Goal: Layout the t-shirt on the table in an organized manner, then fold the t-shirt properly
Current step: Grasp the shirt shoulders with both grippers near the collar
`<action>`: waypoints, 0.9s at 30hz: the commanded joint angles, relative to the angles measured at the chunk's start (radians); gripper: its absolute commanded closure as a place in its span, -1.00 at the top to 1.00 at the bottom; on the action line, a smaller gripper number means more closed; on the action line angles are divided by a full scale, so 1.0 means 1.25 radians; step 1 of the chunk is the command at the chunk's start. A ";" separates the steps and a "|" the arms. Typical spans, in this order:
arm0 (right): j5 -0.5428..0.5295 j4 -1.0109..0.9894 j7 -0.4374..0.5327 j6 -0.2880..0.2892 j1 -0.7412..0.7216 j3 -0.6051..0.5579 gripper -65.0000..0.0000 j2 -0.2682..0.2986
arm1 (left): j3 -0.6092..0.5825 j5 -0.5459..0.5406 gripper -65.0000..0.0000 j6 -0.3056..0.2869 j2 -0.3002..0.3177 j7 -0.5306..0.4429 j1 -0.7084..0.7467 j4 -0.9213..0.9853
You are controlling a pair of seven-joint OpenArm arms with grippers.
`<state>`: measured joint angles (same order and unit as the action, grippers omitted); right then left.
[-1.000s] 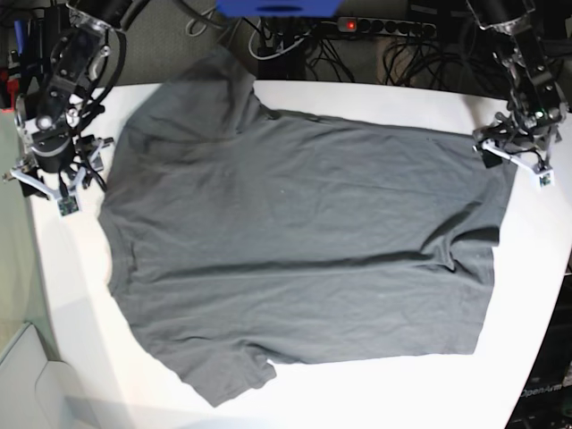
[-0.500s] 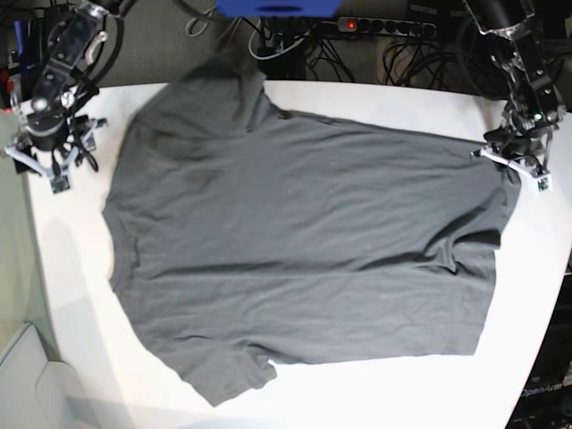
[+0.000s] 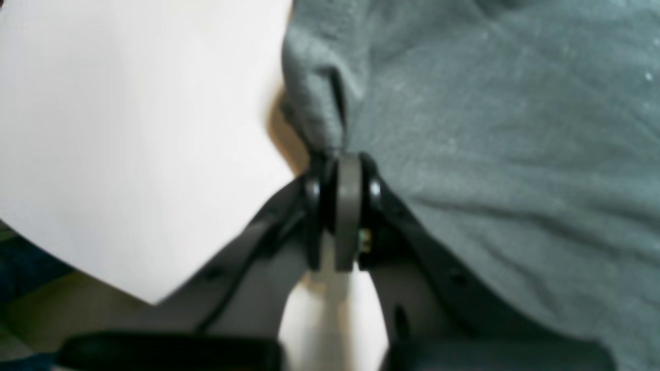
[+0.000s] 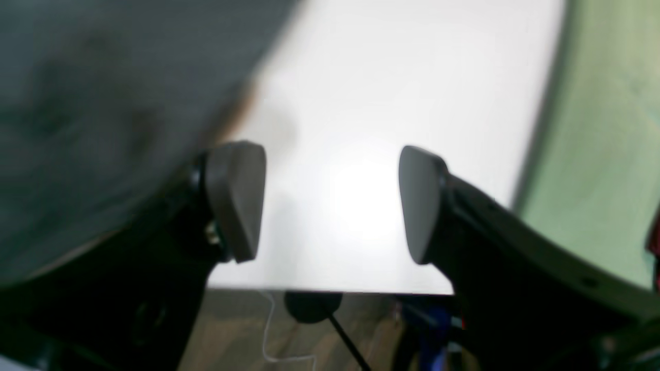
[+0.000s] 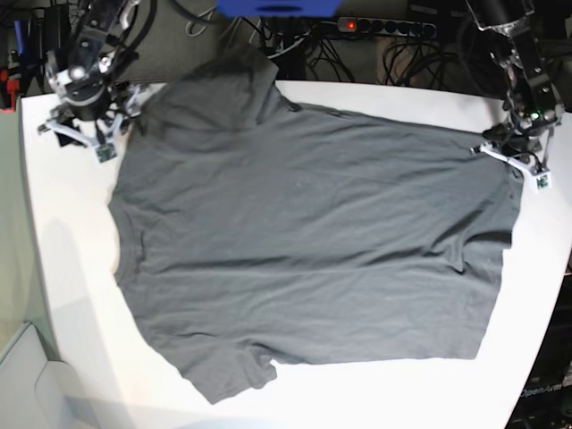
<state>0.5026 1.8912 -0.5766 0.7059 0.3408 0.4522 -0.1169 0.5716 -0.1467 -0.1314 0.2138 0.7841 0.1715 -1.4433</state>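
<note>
The dark grey t-shirt (image 5: pixel 304 241) lies spread flat on the white table (image 5: pixel 71 268), its neck toward the left of the base view and its hem toward the right. My left gripper (image 5: pixel 514 163) is at the far right hem corner, shut on the cloth. In the left wrist view its fingers (image 3: pixel 348 206) pinch a bunched fold of the t-shirt (image 3: pixel 490 129). My right gripper (image 5: pixel 85 134) hovers at the back left beside the far sleeve, open. In the right wrist view the right gripper (image 4: pixel 330 206) has bare table (image 4: pixel 386 77) between its pads, and the t-shirt (image 4: pixel 103 103) is a blur at the left.
A power strip (image 5: pixel 384 25) with a red light, tangled cables and a blue object (image 5: pixel 277 7) sit behind the table's back edge. A pale green surface (image 5: pixel 13 268) borders the table on the left. The table's curved edge runs close to the left gripper.
My left gripper has shut on the shirt's hem corner. My right arm has moved toward the back of the table and nearer the far sleeve, staying open.
</note>
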 commanded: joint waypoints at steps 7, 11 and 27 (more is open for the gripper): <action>-0.001 0.091 -0.131 -0.006 0.016 -0.089 0.28 -0.009 | -0.017 -0.002 -1.00 -0.007 -0.005 0.042 0.006 0.003; -0.001 0.090 -0.201 -0.006 0.000 -0.110 0.28 -0.011 | -0.017 -0.002 -1.00 -0.007 -0.006 0.042 0.006 0.003; -0.001 0.088 -0.217 -0.006 0.009 -0.186 0.28 -0.027 | -0.017 -0.002 -1.00 -0.007 -0.010 0.042 0.006 0.003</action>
<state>0.5014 1.9854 -0.8570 0.7059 0.3504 0.2222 -0.1501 0.5552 -0.1417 -0.1253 0.2073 0.7769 0.1711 -1.4460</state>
